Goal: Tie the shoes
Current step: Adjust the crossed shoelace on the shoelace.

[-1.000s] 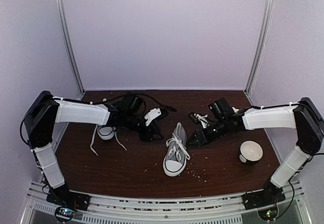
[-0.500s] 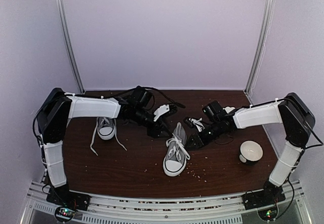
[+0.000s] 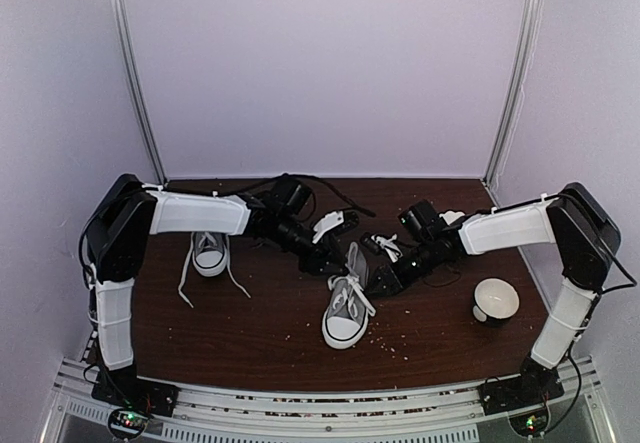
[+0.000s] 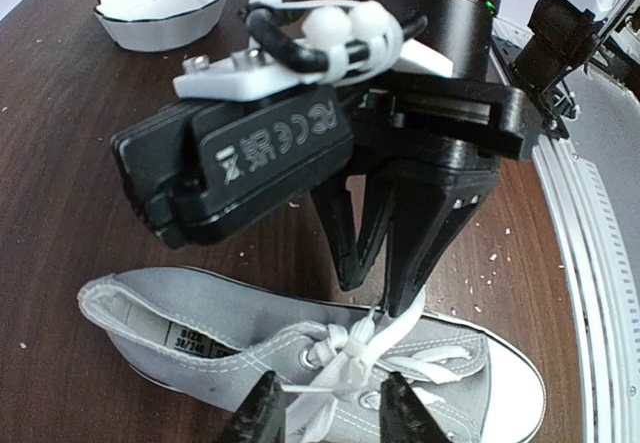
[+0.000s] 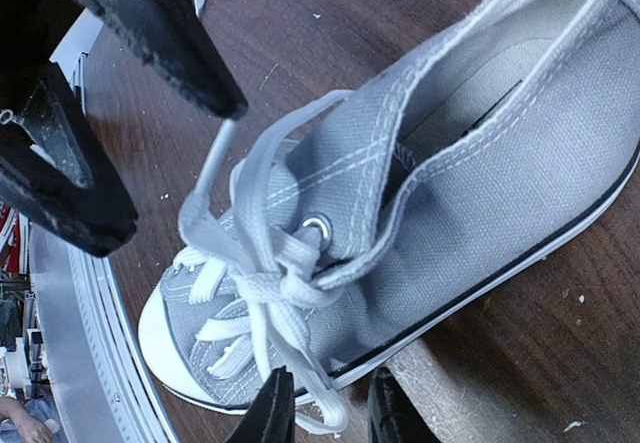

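A: Swinging inward, the left arm (image 3: 195,215) and right arm (image 3: 505,231) now crowd the middle shoe (image 3: 345,311), mid-table (image 3: 250,333); the other shoe (image 3: 208,252) sits well left.

B: Grips?

A: The left gripper (image 4: 322,408) and right gripper (image 5: 322,408) each straddle a lace (image 5: 250,288); pinched or not, I can't tell. Tying looks well along.

Tabletop (image 3: 270,338): carries two shoes and a bowl.
Centre shoe (image 3: 343,315): mid-tabletop, toe toward the near edge, heel toward the back.
Other shoe (image 3: 209,254): well to the left, laces trailing toward the near edge.
Bowl (image 3: 495,300): far right, well apart from both shoes.
Left tool (image 3: 326,260): just left of the centre shoe's heel.
Right tool (image 3: 382,278): just right of that heel, opposite the left tool.
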